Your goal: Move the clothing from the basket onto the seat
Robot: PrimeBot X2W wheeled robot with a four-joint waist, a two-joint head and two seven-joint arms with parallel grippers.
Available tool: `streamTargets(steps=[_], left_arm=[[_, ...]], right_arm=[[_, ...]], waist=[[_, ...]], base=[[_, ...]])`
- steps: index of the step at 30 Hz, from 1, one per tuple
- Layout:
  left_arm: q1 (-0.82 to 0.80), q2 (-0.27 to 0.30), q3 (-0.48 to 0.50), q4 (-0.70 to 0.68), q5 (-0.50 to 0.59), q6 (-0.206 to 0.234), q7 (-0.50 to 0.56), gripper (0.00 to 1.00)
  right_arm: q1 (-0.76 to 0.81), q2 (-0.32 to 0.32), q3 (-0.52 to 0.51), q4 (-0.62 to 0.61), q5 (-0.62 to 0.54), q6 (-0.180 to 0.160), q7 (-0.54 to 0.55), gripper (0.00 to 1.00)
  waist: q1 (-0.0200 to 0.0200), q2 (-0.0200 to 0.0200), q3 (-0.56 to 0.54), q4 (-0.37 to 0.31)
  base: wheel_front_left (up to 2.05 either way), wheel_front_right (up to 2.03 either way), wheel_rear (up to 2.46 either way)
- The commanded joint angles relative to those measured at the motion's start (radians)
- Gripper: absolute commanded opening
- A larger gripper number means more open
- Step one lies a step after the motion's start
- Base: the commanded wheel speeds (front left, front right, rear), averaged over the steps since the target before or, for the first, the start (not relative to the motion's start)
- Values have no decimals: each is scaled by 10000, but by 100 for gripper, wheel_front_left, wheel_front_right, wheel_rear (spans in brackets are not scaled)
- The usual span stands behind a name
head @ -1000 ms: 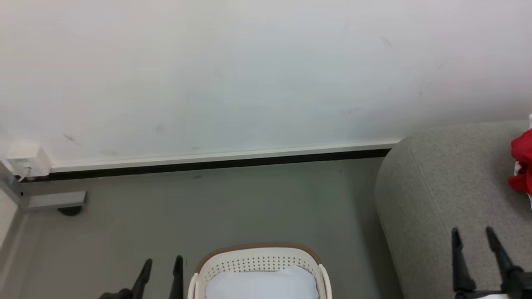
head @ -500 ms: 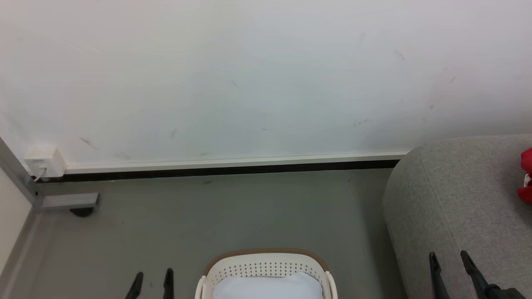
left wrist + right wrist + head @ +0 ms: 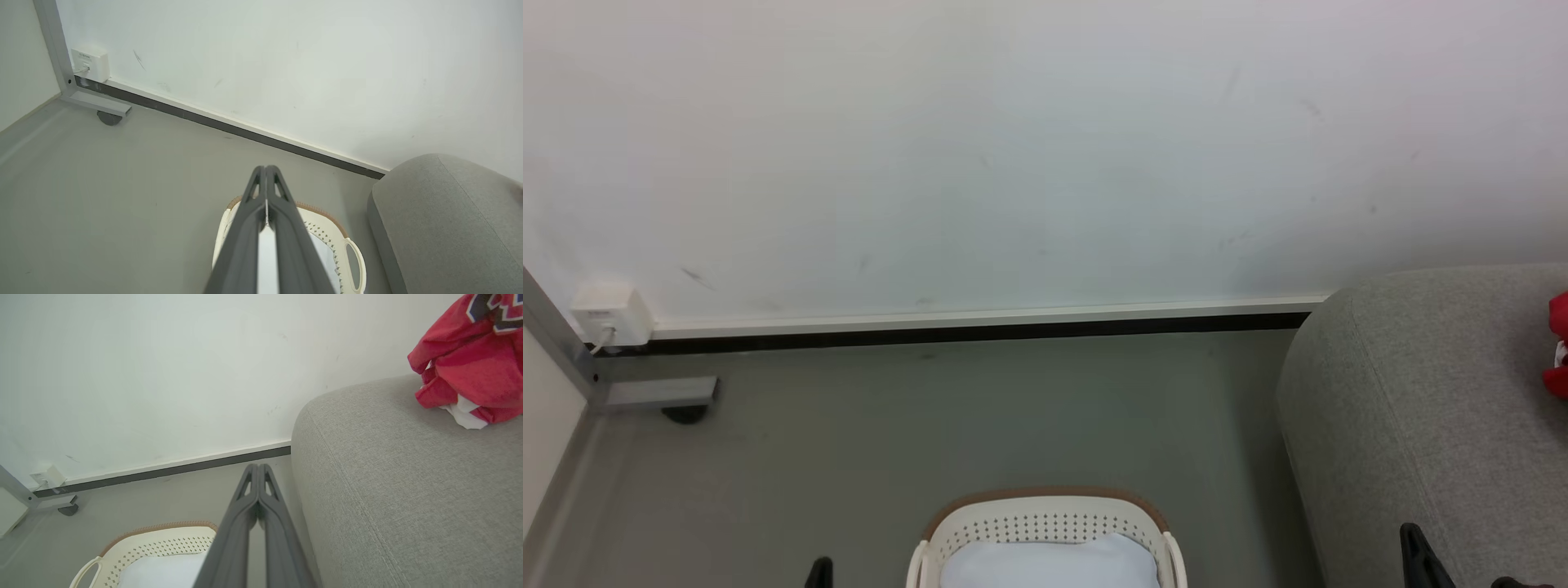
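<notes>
Both grippers had snapped shut since a second before, and their fingers had sunk toward the bottom of the head view. The left gripper point(image 3: 266, 168) hung just left of the basket point(image 3: 322, 236), fingers pressed together, holding nothing. The right gripper point(image 3: 258, 466), equally closed and empty, hovered right of the basket by the grey seat point(image 3: 388, 490). The red clothing point(image 3: 470, 367) lay heaped on the seat, well right of the basket.

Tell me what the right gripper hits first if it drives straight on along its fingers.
Probably the skirting strip beside the seat: the shut right gripper points there, across the floor. Depth is unclear.
</notes>
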State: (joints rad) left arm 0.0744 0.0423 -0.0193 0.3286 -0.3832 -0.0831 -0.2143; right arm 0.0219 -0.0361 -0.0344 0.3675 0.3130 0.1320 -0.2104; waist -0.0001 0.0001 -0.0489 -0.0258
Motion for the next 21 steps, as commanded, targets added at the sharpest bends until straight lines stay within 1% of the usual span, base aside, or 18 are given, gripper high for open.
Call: streamTargets(steps=[1, 21], left_arm=[[-292, 31, 80, -186, -442, -39, 72, 0], [-705, 51, 396, -397, -3587, -162, 905, 0]], right_arm=[[-276, -75, -49, -222, 454, -2, 85, 0], [-563, -105, -231, -532, 3779, -5, 900, 0]], waist=[[1, -1, 6, 3], [1, -1, 96, 47]], base=[[0, 0, 0], [0, 0, 0]])
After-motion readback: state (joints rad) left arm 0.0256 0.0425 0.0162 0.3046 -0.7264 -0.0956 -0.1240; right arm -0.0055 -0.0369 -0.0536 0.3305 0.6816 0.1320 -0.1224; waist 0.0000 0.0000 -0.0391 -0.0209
